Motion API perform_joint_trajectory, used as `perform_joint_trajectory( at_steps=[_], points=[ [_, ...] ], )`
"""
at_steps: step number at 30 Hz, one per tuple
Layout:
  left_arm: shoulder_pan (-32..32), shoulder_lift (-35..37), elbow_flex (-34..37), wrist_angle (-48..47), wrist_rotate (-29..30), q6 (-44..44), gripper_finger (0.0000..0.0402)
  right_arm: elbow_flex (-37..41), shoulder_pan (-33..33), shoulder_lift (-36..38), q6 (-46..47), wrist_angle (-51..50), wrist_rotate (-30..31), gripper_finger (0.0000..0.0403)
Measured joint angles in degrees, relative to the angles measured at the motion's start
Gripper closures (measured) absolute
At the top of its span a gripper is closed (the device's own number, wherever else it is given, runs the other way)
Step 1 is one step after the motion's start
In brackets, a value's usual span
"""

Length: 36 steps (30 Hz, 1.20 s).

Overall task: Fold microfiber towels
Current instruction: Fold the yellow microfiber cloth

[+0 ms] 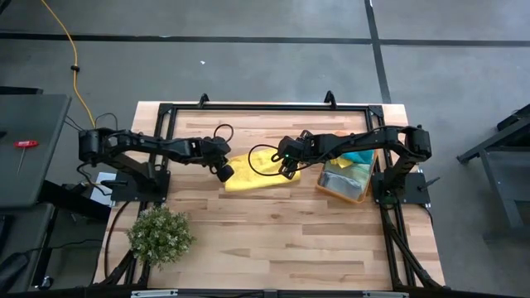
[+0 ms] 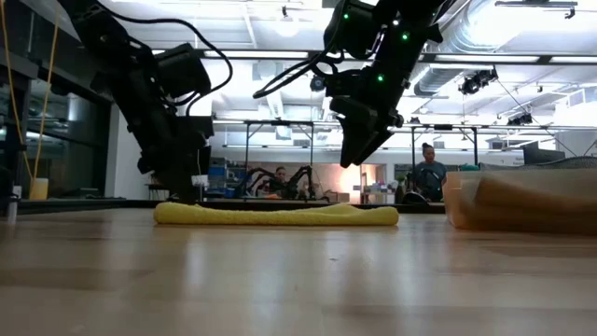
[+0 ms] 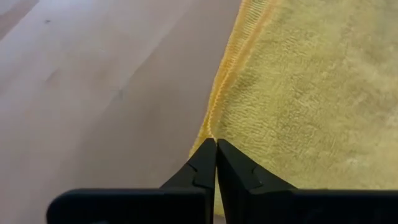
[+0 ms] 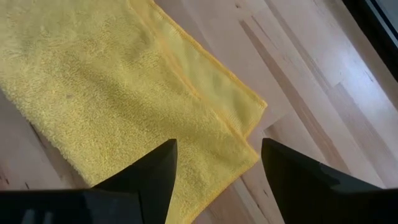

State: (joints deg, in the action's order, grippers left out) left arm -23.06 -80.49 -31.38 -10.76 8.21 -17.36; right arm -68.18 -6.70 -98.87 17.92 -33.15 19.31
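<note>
A yellow microfiber towel (image 1: 258, 176) lies folded and flat on the middle of the wooden table, with its layers offset at the right-hand corner (image 4: 252, 115). My left gripper (image 3: 216, 144) is down at the towel's left edge, shut on the stitched hem. My right gripper (image 4: 217, 165) hangs open above the towel's right end (image 2: 373, 216), touching nothing. More towels, one of them teal (image 1: 358, 156), sit in the orange bin. My left gripper pinches the towel's stitched left hem (image 3: 213, 127) between its two fingertips. The fingers slant down onto it from the table's left. How many layers are caught cannot be told. The towel lies flat on the table (image 2: 275, 215), not lifted.
The orange translucent bin (image 1: 334, 189) stands just right of the towel, under my right arm. A small bushy plant (image 1: 159, 234) sits near the table's front left corner. Bare wood stretches between the towel and the near edge. People stand in the room beyond the table.
</note>
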Motion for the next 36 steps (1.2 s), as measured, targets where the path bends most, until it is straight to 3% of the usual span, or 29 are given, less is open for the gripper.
perform_joint_trajectory(
  at_steps=[9, 19, 28, 36],
  points=[
    [6.2, 5.7, 0.0, -7.7, 2.8, -5.9, 0.0401, 0.0, 0.0, 0.0, 0.0, 0.0, 0.8, 0.0177],
    [15.2, 14.2, 0.0, -10.5, 0.3, -15.5, 0.0401, 0.0, 0.0, 0.0, 2.6, -0.4, 2.4, 0.0177],
    [18.2, 13.5, 0.1, -18.3, 11.3, -21.5, 0.0402, 0.0, 0.0, 0.0, 2.8, -0.5, 2.4, 0.0177],
    [19.6, 15.0, 0.0, -6.5, -3.7, -26.1, 0.0402, 0.0, -0.2, 0.0, 2.9, -0.6, 4.8, 0.0177]
  ],
)
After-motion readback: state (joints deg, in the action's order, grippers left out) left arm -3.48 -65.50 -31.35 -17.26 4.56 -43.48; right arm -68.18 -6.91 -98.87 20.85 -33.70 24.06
